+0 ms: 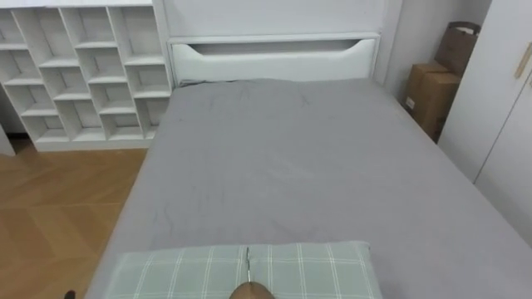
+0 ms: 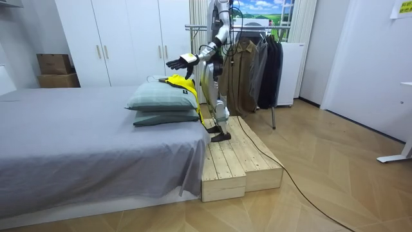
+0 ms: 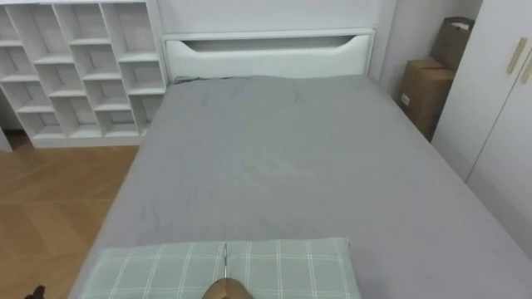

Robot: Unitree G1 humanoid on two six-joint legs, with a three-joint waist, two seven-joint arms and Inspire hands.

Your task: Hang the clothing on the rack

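Nearest, at the lower edge of the eye views, lies what is probably a hanger [image 1: 252, 291] — a brown rounded piece with a thin metal hook, too little of it visible to confirm. It sits over the checked pillow [image 1: 316, 270] at the near end of the bed [image 1: 291, 166]. The yellow garment [image 2: 182, 85] lies against the pillow at that end, draped over the bed's near edge. The left hand [image 2: 180, 62] hovers above it, fingers straight and spread, grasping nothing. The robot stands on a wooden platform [image 2: 235, 161] at the bed's near end, facing the bed. The clothes rack [image 2: 254, 61] is behind it.

Hazards, as judged:
- The garment may slide off the bed's edge if pulled by one corner.
- It may slip from the hanger if lifted unevenly.
- The turn toward the rack is made on a narrow platform — a misstep is possible.

Count:
- Pillows: two, stacked.
- Yellow garment: one.
- Rack: one, holding several dark clothes.
- Cardboard boxes [image 1: 428, 95]: two, beside the bed's far right corner.
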